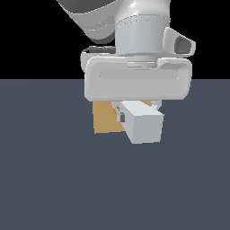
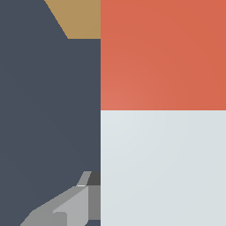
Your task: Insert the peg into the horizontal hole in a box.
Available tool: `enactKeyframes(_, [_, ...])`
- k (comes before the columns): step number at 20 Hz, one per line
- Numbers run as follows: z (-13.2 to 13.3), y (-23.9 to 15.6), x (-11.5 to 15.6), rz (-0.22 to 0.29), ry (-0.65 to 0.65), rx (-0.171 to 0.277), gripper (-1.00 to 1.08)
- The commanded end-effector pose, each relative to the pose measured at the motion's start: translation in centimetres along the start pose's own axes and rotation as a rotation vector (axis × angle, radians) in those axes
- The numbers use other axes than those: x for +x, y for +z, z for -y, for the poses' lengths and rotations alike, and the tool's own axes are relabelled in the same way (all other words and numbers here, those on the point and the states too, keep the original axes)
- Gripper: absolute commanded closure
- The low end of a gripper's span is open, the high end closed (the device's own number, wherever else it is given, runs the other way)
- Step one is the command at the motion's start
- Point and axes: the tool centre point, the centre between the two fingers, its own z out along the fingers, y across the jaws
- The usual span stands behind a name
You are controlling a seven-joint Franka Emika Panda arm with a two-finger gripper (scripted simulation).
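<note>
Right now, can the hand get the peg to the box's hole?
Can't say for sure. The hand holds the peg, its white end towards the exterior camera and its red half towards the box. Nothing sits between them, but the hole is hidden, so alignment is unverifiable.

Exterior view: the box (image 1: 107,117) shows only as a tan patch; its upper part is behind the end effector (image 1: 137,110) and its side toward the exterior view's right is behind the peg (image 1: 143,123). The hole cannot be seen. The peg's red-orange half is almost wholly hidden, only a few red specks showing. Fingertips partly covered by the palm and peg; jaw contact cannot be told. The arm is cut off by the upper edge.

Wrist view: the peg (image 2: 163,110) runs off the picture edge on three sides, ends unseen. The box (image 2: 81,17) is a cropped corner. One finger (image 2: 70,205) is partly visible, the other not.
</note>
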Motion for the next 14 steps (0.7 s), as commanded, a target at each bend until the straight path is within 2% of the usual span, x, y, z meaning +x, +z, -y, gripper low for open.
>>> enactKeyframes(1, [-0.4,-0.8,0.1,0.003,0.0,-0.011,1.08])
enactKeyframes(8, [-0.2,-0.4,0.5,0.002,0.0,-0.005,1.08])
enactKeyframes(14, [-0.2,-0.5,3.6,0.002,0.0,-0.007,1.08])
